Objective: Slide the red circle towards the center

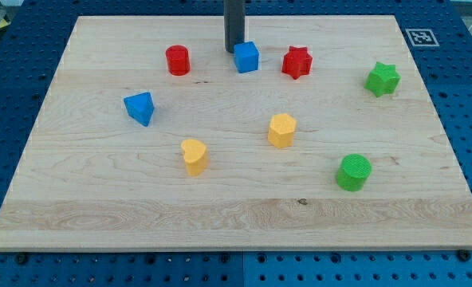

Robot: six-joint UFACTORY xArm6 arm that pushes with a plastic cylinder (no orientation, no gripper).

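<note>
Camera view is showing you a pale wooden tabletop [236, 215] sitting on a blue perforated base [13, 80]; eight small coloured blocks are lying spread across it, all apart from one another. My tip [234, 51], the lower end of a straight dark rod, is coming down from the view's top edge and is resting just at the left side of the blue cube [247, 57]; you cannot tell from this angle whether the two are touching. This tool is a plain rod, so nothing on it is opening, closing or holding anything.

The red circle [178, 60] is sitting in the upper left part of the board, to the view's left of my tip and clearly apart from it; the blue cube is lying further to the right, with the red star [296, 62] just beyond that. A green star [382, 79] is sitting near the right edge; a blue block with a pointed, wedge-like shape [140, 108] is lying below and left of the red circle.

Nearer the middle, a yellow hexagon [282, 130] and a yellow heart [194, 156] are sitting side by side, well apart; a green circle [354, 172] is lying toward the lower right. A black-and-white marker tag [421, 37] is showing at the top right corner.
</note>
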